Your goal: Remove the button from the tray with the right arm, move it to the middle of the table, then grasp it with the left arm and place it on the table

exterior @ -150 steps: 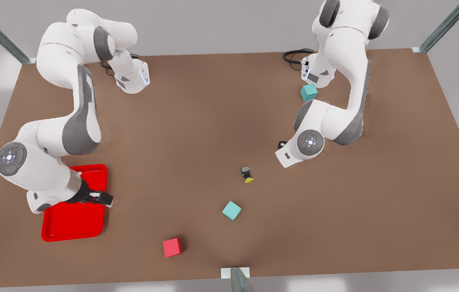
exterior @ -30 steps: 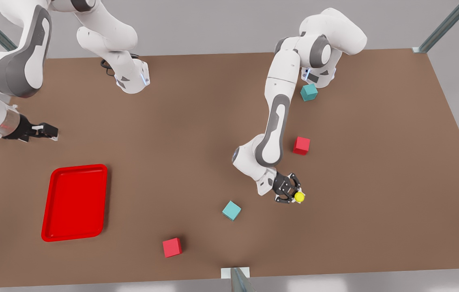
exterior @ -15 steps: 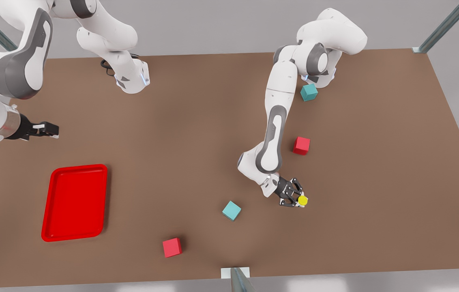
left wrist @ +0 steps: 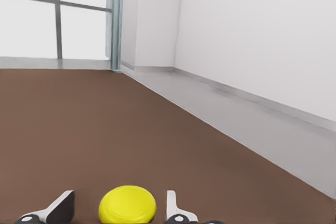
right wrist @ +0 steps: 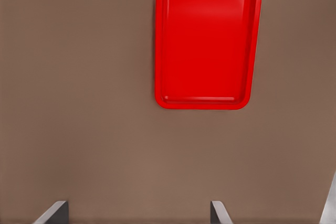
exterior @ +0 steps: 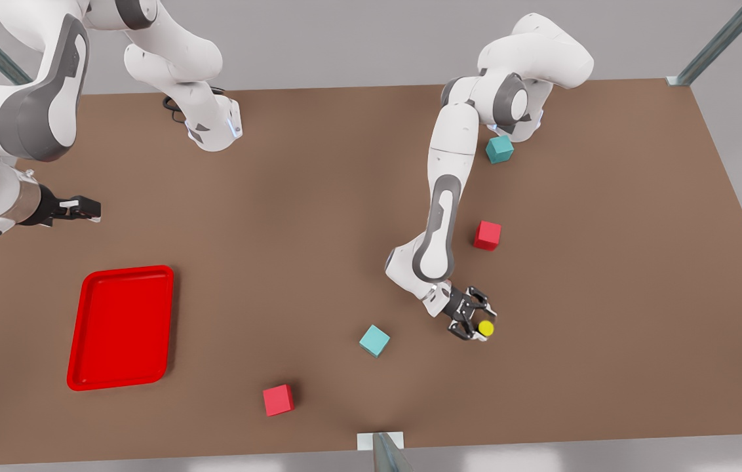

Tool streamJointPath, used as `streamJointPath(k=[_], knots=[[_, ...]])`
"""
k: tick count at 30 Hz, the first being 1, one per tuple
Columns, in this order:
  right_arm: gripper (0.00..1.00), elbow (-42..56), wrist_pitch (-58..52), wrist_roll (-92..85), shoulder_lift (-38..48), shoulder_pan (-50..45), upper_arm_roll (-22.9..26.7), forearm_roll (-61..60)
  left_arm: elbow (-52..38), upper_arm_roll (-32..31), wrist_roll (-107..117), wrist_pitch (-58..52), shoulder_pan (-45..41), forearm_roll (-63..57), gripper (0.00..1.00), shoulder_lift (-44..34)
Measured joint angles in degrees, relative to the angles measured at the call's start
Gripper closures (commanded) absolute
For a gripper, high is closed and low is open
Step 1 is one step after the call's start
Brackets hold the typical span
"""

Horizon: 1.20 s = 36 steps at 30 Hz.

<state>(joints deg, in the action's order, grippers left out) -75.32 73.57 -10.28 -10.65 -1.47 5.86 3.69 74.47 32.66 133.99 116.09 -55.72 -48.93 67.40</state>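
The button (exterior: 486, 328) shows its round yellow cap to the right of the table's (exterior: 318, 216) middle in the front view. My left gripper (exterior: 479, 322) hangs low around it. In the left wrist view, the cap (left wrist: 127, 204) lies between the fingertips (left wrist: 171, 205), with a strip of brown table showing on each side, so the gripper is open. The red tray (exterior: 120, 328) lies empty at the front view's left. My right gripper (exterior: 90, 210) waits open above the table beyond the tray. From above it looks down on the tray (right wrist: 207, 45).
A teal cube (exterior: 374, 340) sits close to the left gripper on the front view's left. A red cube (exterior: 488, 235) lies beside the left arm's forearm. Another red cube (exterior: 278, 400) rests near the front edge, and a teal cube (exterior: 499, 149) by the left arm's base.
The left gripper carried the button from the table's middle, sank lower over the last second, and its fingers now stand off the cap. The right gripper drifted slightly toward the front view's right.
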Motion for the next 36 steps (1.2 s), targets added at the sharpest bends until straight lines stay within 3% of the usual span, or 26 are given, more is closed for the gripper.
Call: streamJointPath(k=[11, 14, 19, 21, 24, 25, 27, 28, 31, 36], knots=[[0.00, -0.01, -0.05, -0.14, -0.05, 0.18, 0.00, 0.03, -2.45, 0.35, 1.07, -0.08, 0.85, 0.29, 0.00, -2.49], [0.00, -0.02, -0.06, -0.15, -0.05, 0.16, 0.00, 0.01, -4.45, 0.24, -4.58, -3.24, 0.87, 10.73, 0.00, -16.53], [0.00, -0.03, -0.06, -0.14, -0.05, 0.20, 0.00, -0.04, -10.95, 2.21, -31.14, -22.26, 8.12, 47.28, 0.00, -40.79], [0.00, -0.03, -0.06, -0.14, -0.05, 0.12, 0.00, -0.05, -17.45, 4.58, -42.79, -31.27, 12.61, 53.79, 0.00, -45.46], [0.00, -0.02, -0.06, -0.14, -0.05, -0.14, 0.00, -0.05, -20.13, 9.36, -59.01, -40.27, 12.90, 56.57, 0.00, -46.64], [0.00, -0.03, -0.06, -0.14, -0.05, -0.17, 0.00, -0.06, -19.77, 6.68, -63.84, -42.17, 15.30, 55.99, 0.00, -46.58], [0.00, -0.03, -0.06, -0.13, -0.05, -0.13, 0.00, -0.06, -16.75, -20.22, -72.50, -43.95, 37.14, 51.06, 0.00, -48.35], [0.00, -0.03, -0.06, -0.13, -0.05, -0.09, 0.00, -0.06, -13.37, -26.35, -76.39, -43.37, 41.87, 48.89, 0.00, -48.94], [0.00, -0.03, -0.06, -0.13, -0.12, -0.01, 0.00, -0.06, -9.64, -31.81, -86.83, -41.41, 45.84, 45.14, 0.00, -48.80], [0.00, -0.04, -0.06, -0.12, -0.14, 0.07, 0.00, -0.06, -9.34, -32.72, -100.88, -40.88, 46.23, 42.95, 0.00, -50.29]])
